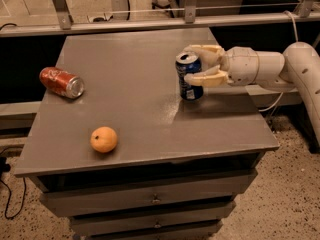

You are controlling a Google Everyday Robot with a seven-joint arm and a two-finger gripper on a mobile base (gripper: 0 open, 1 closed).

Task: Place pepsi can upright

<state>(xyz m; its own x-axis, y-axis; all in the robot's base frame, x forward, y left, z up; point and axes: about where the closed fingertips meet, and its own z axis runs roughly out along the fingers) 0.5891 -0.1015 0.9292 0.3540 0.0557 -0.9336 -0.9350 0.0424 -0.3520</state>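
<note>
View of the counter (130, 84), a grey top over a stack of drawers (155, 199). We see the pepsi can (190, 84) upright on the counter's right half, about midway between the back and front edges. Its silver top faces up and its base appears to meet the counter's surface. The pincer (189, 64) reaches in over the counter's right edge and grasps the pepsi can. One cream finger (205, 49) passes behind the rim on the side toward the counter's back edge. The other finger (207, 79) lies across the blue wall on the side toward the counter's front edge, at about mid-height. Both fingers appear to touch the can. The white arm (260, 69) behind the pincer extends level beyond the counter's right edge.

A red can (62, 82) lies on its side near the counter's left edge, with one silver end turned toward the front right corner. An orange (104, 139) sits near the counter's front edge, left of centre, and well apart from both cans. A metal rail (125, 24) runs along behind the counter's back edge.
</note>
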